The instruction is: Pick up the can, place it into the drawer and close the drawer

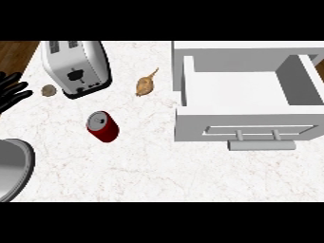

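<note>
A red can (103, 126) with a silver top stands upright on the white marble counter (122, 171), left of the middle. To its right stands a white drawer (252, 128), pulled open, its inside bare and its handle (261, 136) facing me. My left hand (2, 93) shows at the left edge, black fingers spread and straight, well away from the can and holding nothing. A round silver object (2, 166) fills the lower left corner. My right hand is out of the picture.
A silver toaster (77, 66) stands at the back left. A small brown round item (49, 90) lies beside it, and a tan onion-like item (147, 84) lies between the toaster and the drawer. Dark wood floor shows past the counter's edges.
</note>
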You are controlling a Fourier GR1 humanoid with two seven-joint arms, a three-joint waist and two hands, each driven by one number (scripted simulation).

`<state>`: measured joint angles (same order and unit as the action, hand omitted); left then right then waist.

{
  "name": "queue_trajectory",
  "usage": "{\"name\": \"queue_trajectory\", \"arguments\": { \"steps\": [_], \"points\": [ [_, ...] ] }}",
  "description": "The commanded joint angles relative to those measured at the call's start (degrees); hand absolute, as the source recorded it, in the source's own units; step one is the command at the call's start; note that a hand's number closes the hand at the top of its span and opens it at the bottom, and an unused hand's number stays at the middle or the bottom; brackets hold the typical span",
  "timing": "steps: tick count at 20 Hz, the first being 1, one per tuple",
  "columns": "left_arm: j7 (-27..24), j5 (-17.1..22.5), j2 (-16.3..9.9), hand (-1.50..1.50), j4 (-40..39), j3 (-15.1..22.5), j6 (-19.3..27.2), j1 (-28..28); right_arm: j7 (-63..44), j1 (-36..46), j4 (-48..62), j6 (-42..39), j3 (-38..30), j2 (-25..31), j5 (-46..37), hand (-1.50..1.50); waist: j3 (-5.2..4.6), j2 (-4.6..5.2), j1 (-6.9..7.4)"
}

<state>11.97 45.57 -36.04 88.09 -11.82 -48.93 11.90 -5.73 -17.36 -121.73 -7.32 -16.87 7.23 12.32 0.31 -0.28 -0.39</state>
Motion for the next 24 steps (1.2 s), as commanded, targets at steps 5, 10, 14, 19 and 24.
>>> {"name": "queue_trajectory", "arguments": {
  "steps": [5, 10, 14, 19, 24],
  "points": [
    [9.8, 12.6, -1.1, -1.50, -4.2, 3.1, 5.8, 3.2, -0.6, -0.2, 0.5, -2.3, -3.2, 1.1, 2.8, -1.50, -0.27, 0.28, -0.09],
    [11.4, 12.3, -0.2, -1.50, -8.2, 2.7, 3.2, 4.3, 2.0, -2.8, 2.2, -6.9, -9.2, 2.4, 8.6, -1.50, -0.30, 0.27, -0.19],
    [13.6, 11.1, 2.5, -1.50, -9.2, 4.4, 5.4, 5.1, -2.2, -3.3, -3.8, -5.1, -5.7, 0.0, 5.0, -1.50, -0.33, 0.32, -0.16],
    [15.4, 7.4, 6.1, -1.50, -8.3, 6.7, 12.0, 10.1, 4.7, -6.9, 2.5, -13.1, -13.9, 2.0, 11.3, -1.50, -0.28, 0.24, -0.35],
    [12.6, 0.2, 10.1, -1.50, -9.4, 7.4, 11.5, 9.9, 3.4, -12.0, -3.9, -14.8, -12.2, -3.1, 10.1, -1.50, -0.31, 0.25, -0.48]
  ]
}}
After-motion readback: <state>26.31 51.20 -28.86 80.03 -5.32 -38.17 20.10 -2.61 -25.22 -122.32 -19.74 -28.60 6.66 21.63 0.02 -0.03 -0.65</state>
